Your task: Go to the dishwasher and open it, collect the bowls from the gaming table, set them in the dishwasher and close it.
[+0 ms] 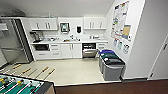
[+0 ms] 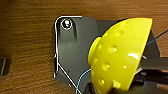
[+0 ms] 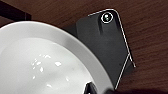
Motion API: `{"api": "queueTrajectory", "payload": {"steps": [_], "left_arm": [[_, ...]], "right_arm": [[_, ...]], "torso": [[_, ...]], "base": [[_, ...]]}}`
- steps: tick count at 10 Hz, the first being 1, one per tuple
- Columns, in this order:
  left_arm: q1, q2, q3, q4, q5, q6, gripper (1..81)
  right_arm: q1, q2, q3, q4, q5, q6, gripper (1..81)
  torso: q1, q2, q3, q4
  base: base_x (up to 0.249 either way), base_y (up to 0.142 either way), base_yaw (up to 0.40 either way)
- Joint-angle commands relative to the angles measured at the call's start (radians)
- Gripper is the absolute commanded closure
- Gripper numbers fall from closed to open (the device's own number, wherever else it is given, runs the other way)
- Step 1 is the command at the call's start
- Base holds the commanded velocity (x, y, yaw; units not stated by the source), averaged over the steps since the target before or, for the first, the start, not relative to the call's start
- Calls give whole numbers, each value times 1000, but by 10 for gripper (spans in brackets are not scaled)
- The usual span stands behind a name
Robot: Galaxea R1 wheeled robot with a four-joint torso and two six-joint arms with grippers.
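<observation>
Left gripper (image 2: 136, 83): clamped on a yellow bowl (image 2: 117, 53), glossy, dimpled, dome turned outward. Right gripper (image 3: 96, 90): carries a white bowl (image 3: 37, 62), smooth, glossy inside; finger state cannot be told. Brown floor (image 2: 25, 37) lies beneath both. Dishwasher (image 1: 89, 50): far ahead of both grippers, under the counter (image 1: 70, 41), door apparently open, steel front. Step judged: carrying bowls to it. Next calls for crossing the pale floor (image 1: 72, 71), passing the grey bins (image 1: 112, 65).
</observation>
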Motion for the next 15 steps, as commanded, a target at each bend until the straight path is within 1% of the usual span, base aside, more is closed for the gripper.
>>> {"api": "queueTrajectory", "payload": {"steps": [1,3,4,5,6,7,8,15], "left_arm": [[-50,-15,-3,-1,34,0,811],[-50,-19,-3,-1,34,0,811],[-50,-19,-3,-1,34,0,811],[-50,-19,-3,-1,34,0,811],[-50,-19,-3,-1,34,0,811],[-50,-19,-3,-1,34,0,811],[-50,-19,-3,-3,34,0,811],[-50,-17,-3,-3,34,0,811]], "right_arm": [[32,-16,10,-16,-63,0,811],[32,-14,10,-16,-63,0,811],[34,-14,12,-15,-62,0,811],[32,-14,12,-15,-63,0,811],[32,-14,10,-15,-62,2,811],[34,-14,9,-15,-62,0,811],[32,-13,9,-15,-62,0,811],[32,-8,9,-16,-62,-3,811]], "torso": [[0,0,0,0],[0,0,0,0],[0,0,0,86],[0,0,0,100],[0,0,0,21],[0,0,0,41],[0,0,0,53],[0,0,0,53]], "base": [[204,0,0],[205,0,0],[205,0,0],[205,0,0],[205,0,0],[205,0,0],[205,0,0],[205,0,0]]}}
